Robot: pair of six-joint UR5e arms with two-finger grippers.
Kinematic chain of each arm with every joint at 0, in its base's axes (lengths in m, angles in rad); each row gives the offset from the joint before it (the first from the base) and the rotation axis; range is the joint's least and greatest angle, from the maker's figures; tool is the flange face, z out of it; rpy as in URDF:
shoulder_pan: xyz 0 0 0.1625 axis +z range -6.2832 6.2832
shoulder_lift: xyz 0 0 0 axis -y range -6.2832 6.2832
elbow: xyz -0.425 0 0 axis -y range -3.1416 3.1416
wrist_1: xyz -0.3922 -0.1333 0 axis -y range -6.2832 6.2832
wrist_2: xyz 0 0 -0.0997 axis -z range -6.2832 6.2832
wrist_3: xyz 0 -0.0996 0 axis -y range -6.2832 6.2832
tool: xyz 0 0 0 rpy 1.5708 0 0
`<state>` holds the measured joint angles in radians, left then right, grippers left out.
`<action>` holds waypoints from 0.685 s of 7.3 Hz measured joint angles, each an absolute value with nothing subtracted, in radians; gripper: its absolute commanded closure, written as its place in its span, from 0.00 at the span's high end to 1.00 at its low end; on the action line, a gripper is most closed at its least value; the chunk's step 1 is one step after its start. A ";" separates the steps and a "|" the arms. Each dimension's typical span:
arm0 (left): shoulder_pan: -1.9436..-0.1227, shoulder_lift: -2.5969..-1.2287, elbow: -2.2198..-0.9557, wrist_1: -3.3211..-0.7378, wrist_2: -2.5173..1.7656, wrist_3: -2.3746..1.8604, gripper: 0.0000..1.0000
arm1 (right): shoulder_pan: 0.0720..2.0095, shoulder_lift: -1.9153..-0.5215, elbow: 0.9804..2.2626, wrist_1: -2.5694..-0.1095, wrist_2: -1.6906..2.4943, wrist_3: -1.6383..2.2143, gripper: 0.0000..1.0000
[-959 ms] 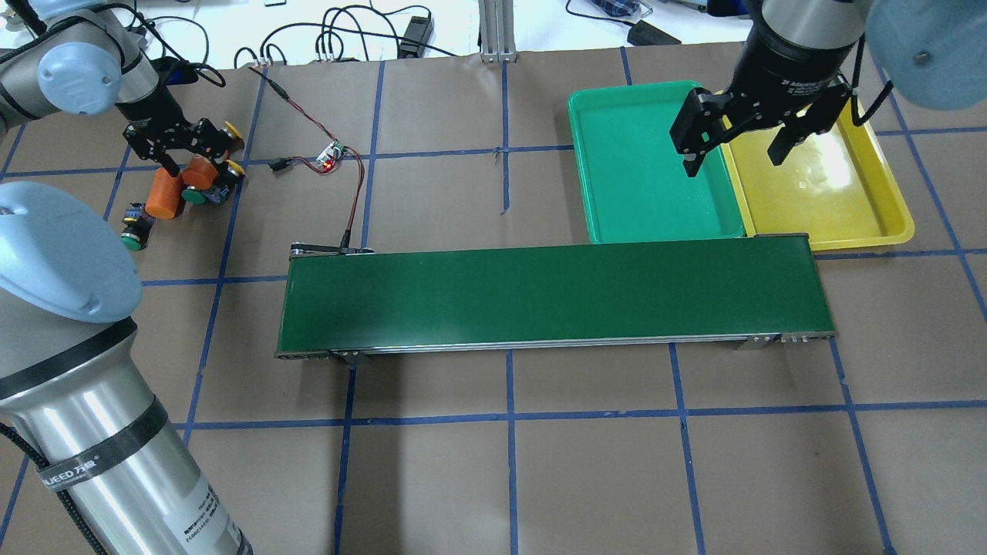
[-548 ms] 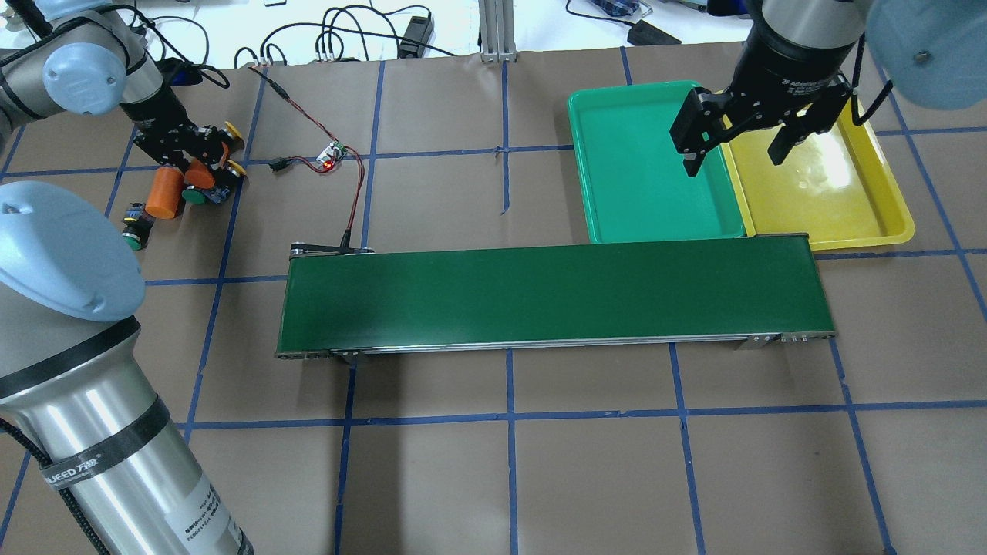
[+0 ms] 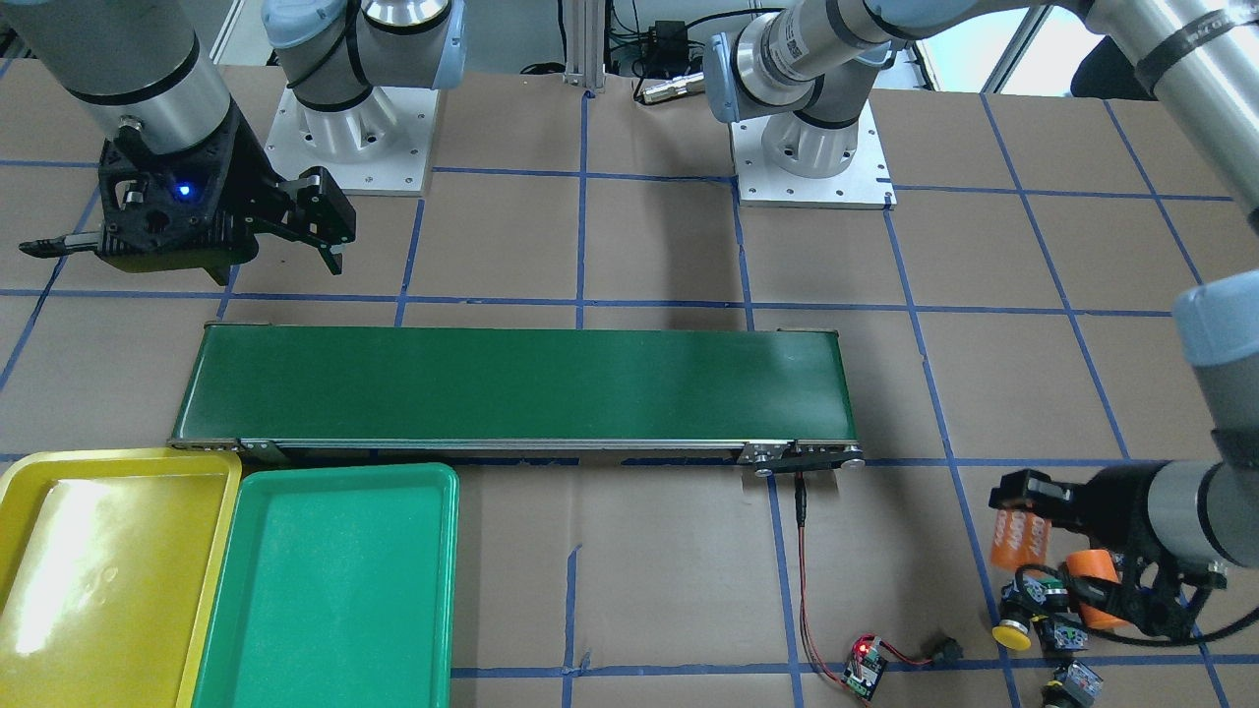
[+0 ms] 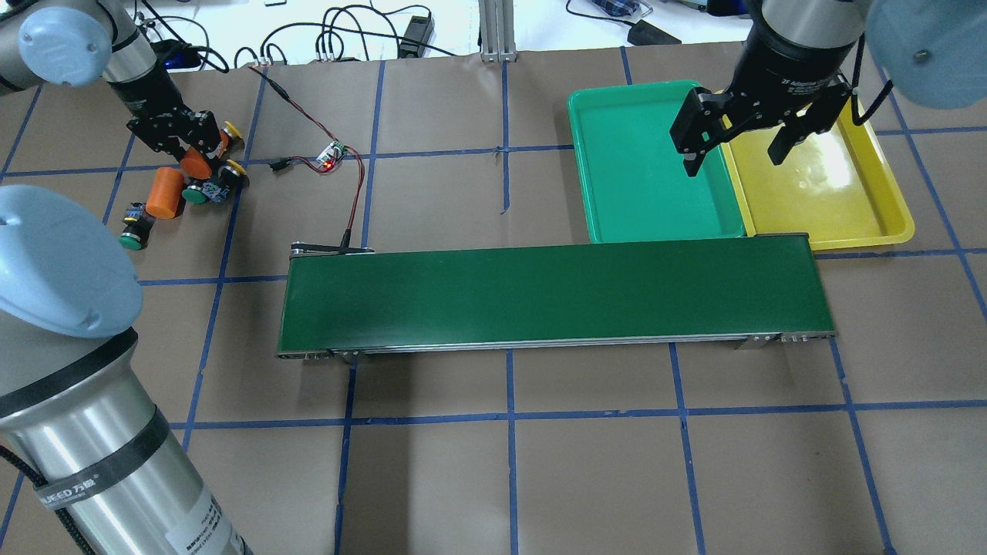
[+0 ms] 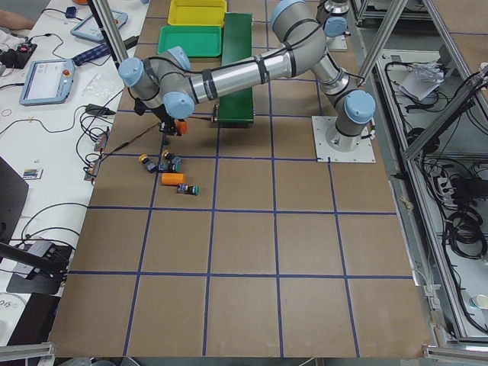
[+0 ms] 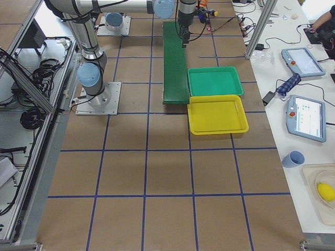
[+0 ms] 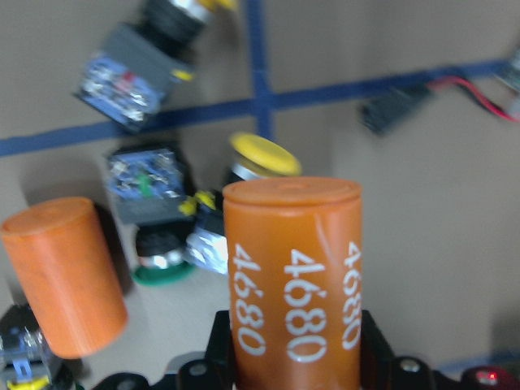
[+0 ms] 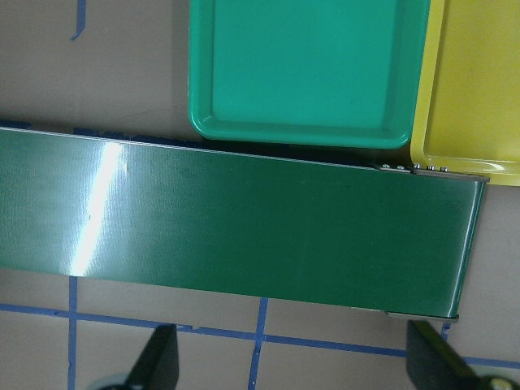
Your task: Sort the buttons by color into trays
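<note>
Gripping an orange cylinder marked 4680 between its fingers, the left gripper hangs just above the four buttons, which lie clustered beside a second orange cylinder near the table's far-left corner. Toward the far-right corner the green tray and yellow tray sit side by side. The right gripper hovers over the conveyor's right end, spread wide and holding nothing.

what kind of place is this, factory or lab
Probably a robotics lab or test cell, not a factory line: a left arm and right arm bolted to a table papered brown with a blue tape grid, a short conveyor belt on it, and teach pendants on the side bench.
</note>
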<state>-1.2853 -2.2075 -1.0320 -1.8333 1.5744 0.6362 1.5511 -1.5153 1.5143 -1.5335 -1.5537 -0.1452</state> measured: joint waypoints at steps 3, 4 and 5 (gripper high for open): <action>-1.365 -2.016 -1.096 -2.054 1.575 0.800 0.00 | 1.551 -1.515 1.514 -1.534 -1.554 -0.144 1.00; -1.411 -1.971 -1.155 -2.027 1.575 0.824 0.00 | 1.551 -1.514 1.514 -1.532 -1.554 -0.144 1.00; -1.450 -1.926 -1.240 -1.959 1.578 0.842 0.00 | 1.550 -1.514 1.515 -1.532 -1.555 -0.144 1.00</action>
